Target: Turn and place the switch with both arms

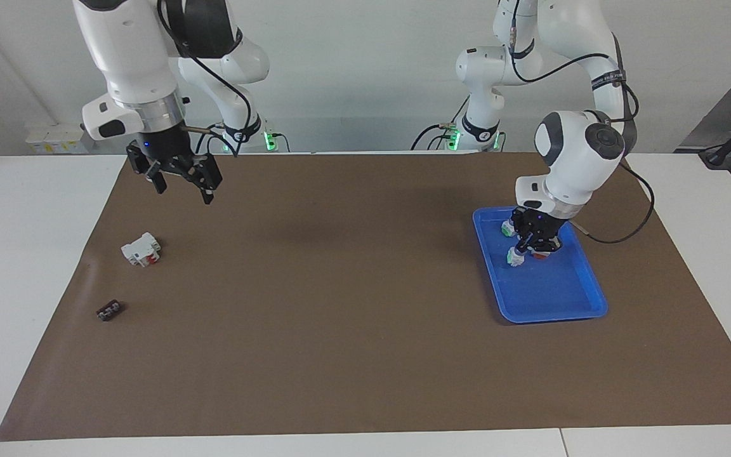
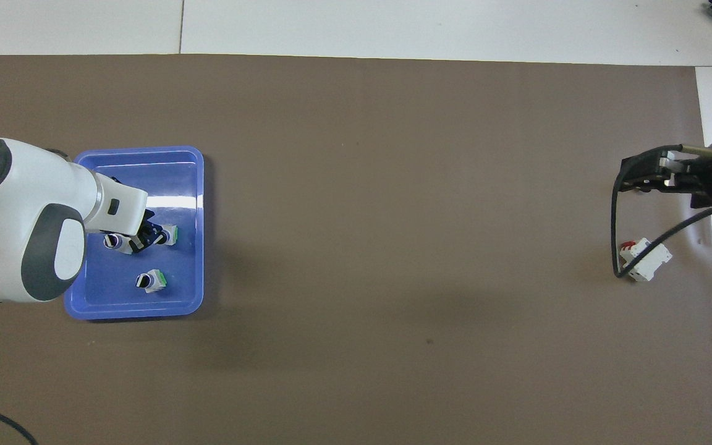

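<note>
The switch [image 1: 514, 257] [image 2: 170, 235], a small white-grey block with a green end, stands upright on the floor of the blue tray [image 1: 549, 298] [image 2: 170, 164]. My left gripper [image 1: 530, 240] [image 2: 148, 238] is low in the tray, right at the switch's knob end. Whether it grips the switch does not show. My right gripper [image 1: 183, 184] [image 2: 646, 176] hangs open and empty, high over the mat at the right arm's end of the table.
A second green-ended switch [image 1: 506, 228] [image 2: 153, 281] and a red-ended one [image 1: 540, 254] [image 2: 118, 242] also lie in the tray. A white block with a red part [image 1: 141, 249] [image 2: 644, 259] and a small dark part [image 1: 110, 310] lie on the brown mat [image 1: 340, 317].
</note>
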Controlling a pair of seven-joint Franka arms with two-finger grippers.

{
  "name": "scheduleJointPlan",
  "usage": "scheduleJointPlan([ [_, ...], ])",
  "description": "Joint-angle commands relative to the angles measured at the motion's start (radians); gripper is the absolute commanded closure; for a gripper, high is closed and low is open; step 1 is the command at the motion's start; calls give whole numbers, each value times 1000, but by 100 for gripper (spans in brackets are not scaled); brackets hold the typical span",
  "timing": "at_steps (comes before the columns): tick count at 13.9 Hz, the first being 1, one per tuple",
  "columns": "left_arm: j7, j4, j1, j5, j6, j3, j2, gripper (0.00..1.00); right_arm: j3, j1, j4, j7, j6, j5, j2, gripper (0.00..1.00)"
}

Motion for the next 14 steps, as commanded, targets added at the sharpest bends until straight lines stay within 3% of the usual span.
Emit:
scheduleJointPlan([
  [1, 4, -14, 0, 20, -7, -2, -32, 47, 0, -19, 30, -79, -111, 27, -19, 0],
  [3, -4, 5, 1, 20, -17, 0, -41, 29, -14, -19, 18, -79, -143, 27, -38, 0],
  [5, -48, 12, 3, 20, -17, -2, -59, 10, -15, -19, -57, -80, -102, 29, -71, 0],
  [7, -204, 10, 3, 20, -19, -2, -68, 0, -15, -12, -64, -79, -73, 27, -78, 0],
  [10, -488, 9, 4, 18, -65, 0, -114, 0, -11, -10, -58, -84, -58, 29, -76, 0],
  [12, -803, 10, 33, 18, -135, 0, -171, 0, -6, -5, -59, -91, -30, 18, -75, 0],
  [14, -936, 62, 35, 18, -192, 0, -191, 0, -9, -5, -62, -96, -36, 21, -76, 0],
])
